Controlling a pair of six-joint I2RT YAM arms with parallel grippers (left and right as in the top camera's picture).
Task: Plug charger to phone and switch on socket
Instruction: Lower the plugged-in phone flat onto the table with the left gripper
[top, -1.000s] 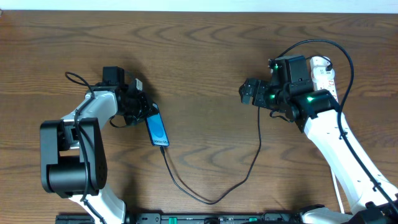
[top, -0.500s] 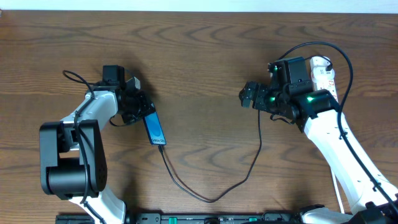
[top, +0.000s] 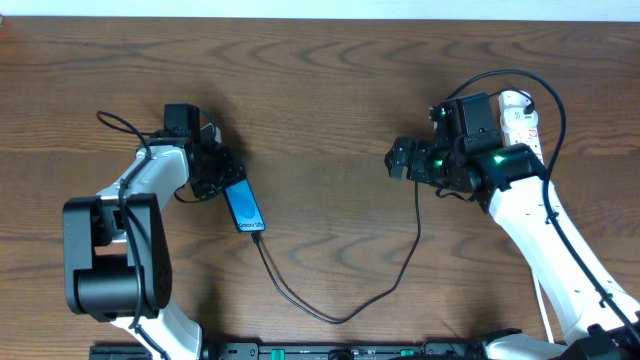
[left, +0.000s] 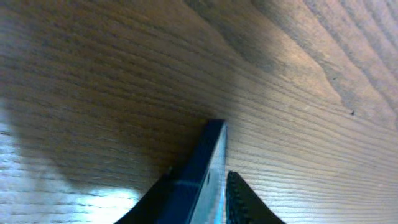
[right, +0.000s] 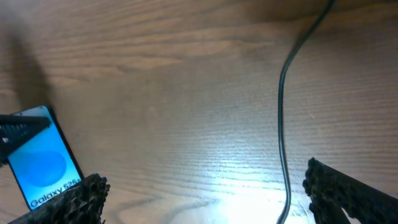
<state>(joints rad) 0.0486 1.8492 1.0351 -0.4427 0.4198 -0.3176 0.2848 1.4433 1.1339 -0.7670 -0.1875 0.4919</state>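
Phone (top: 245, 207) sits slanted over the wooden table (top: 330, 90) in the overhead view, screen up, with its upper end between the left gripper's opening fingers. Whether it rests on the wood or is lifted cannot be told. The charger (top: 340, 318) meets the phone's lower end, loops toward the near edge and climbs to the right arm (top: 530, 210). The right gripper (top: 398, 160) hangs well apart from the phone. The socket (top: 520, 118) sits at the far right, partly hidden behind the right arm.

From the left wrist, the phone appears edge-on, loose between the two fingers (left: 241, 200) against the wood grain.

From the right wrist, the fingers (right: 74, 199) stand spread wide. The charger drops between them, nearer one of them. The phone shows at the frame's left edge, its blue screen reading "Galaxy S25".
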